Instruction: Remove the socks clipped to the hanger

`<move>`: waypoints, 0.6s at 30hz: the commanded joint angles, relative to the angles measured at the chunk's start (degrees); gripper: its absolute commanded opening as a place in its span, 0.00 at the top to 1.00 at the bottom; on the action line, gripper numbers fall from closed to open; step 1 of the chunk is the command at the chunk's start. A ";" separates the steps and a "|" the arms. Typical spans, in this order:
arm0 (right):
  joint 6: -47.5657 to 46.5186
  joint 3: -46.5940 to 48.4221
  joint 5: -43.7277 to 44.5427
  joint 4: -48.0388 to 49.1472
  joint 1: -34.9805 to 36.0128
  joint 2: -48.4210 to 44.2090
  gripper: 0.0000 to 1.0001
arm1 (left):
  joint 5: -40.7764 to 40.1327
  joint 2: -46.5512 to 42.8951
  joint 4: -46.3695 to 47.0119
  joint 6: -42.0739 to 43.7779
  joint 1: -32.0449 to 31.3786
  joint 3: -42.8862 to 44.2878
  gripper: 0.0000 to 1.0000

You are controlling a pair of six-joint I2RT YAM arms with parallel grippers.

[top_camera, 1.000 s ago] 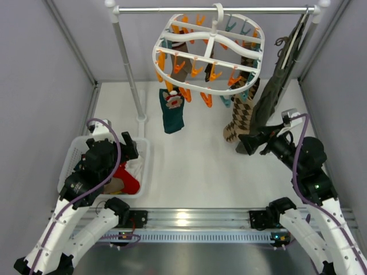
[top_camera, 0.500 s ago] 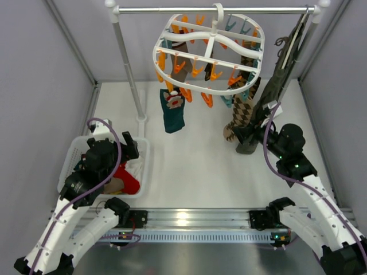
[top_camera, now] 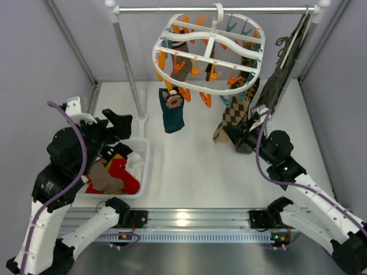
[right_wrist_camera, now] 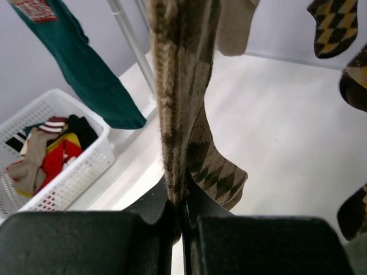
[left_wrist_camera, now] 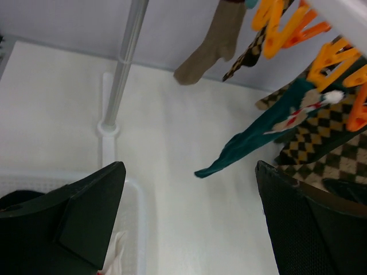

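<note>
The white oval hanger point(top_camera: 209, 51) hangs from the rail, with orange and teal clips holding several socks. My right gripper point(top_camera: 236, 136) is shut on the lower end of a brown argyle sock point(top_camera: 230, 116), which is still clipped above. In the right wrist view the argyle sock point(right_wrist_camera: 182, 86) runs down into the shut right gripper point(right_wrist_camera: 182, 213). A dark teal sock point(top_camera: 171, 112) hangs at the hanger's left. My left gripper point(top_camera: 116, 130) stands wide open above the basket. Between the left gripper's point(left_wrist_camera: 189, 229) fingers there is nothing, and the teal sock point(left_wrist_camera: 258, 137) dangles ahead of it.
A white basket point(top_camera: 141, 166) at the near left holds red, tan and dark socks. The metal rail point(top_camera: 172, 10) and its upright pole point(top_camera: 129, 69) stand behind. A long olive garment point(top_camera: 284, 69) hangs at the right end. More argyle socks point(left_wrist_camera: 321, 146) hang beyond the teal one.
My right gripper moved left to the brown argyle sock and shut on it, pulling its lower end leftward. The left arm rose from the basket and swung back to the left.
</note>
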 commanded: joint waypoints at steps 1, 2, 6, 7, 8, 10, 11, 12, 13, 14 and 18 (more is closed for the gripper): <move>0.71 -0.45 9.40 6.47 5.23 -1.83 1.00 | 5.13 6.15 2.28 1.13 -0.10 7.12 0.02; 1.15 -0.45 11.42 6.64 7.76 -1.75 1.00 | 6.00 7.30 2.19 1.22 -0.10 9.65 0.02; -0.08 1.13 20.47 6.03 15.15 0.71 1.00 | 10.05 11.97 2.28 0.69 -0.10 15.12 0.02; -0.60 1.83 22.49 5.07 16.74 1.50 1.00 | 10.84 13.11 2.19 0.78 -0.10 15.91 0.02; -1.22 2.97 26.52 4.89 19.97 3.25 1.00 | 11.45 14.51 2.19 0.78 -0.19 17.23 0.02; -2.01 3.86 29.97 5.41 23.07 4.84 1.00 | 12.25 15.49 2.19 1.04 -0.19 18.20 0.02; -2.28 4.82 33.12 5.68 25.87 6.58 1.00 | 12.95 16.36 2.19 1.22 -0.19 18.73 0.02; -2.54 5.52 34.28 5.94 27.20 7.65 1.00 | 13.30 16.72 2.19 1.48 -0.27 19.08 0.02; -2.89 6.23 35.34 6.03 28.17 8.70 1.00 | 13.74 16.81 2.19 1.66 -0.27 19.35 0.02; -3.42 7.71 36.83 6.12 30.18 10.97 1.00 | 14.62 16.90 2.37 3.14 -0.27 19.52 0.02; -4.03 12.20 39.03 5.94 33.62 16.70 1.00 | 17.07 16.99 2.19 7.01 -0.27 19.96 0.02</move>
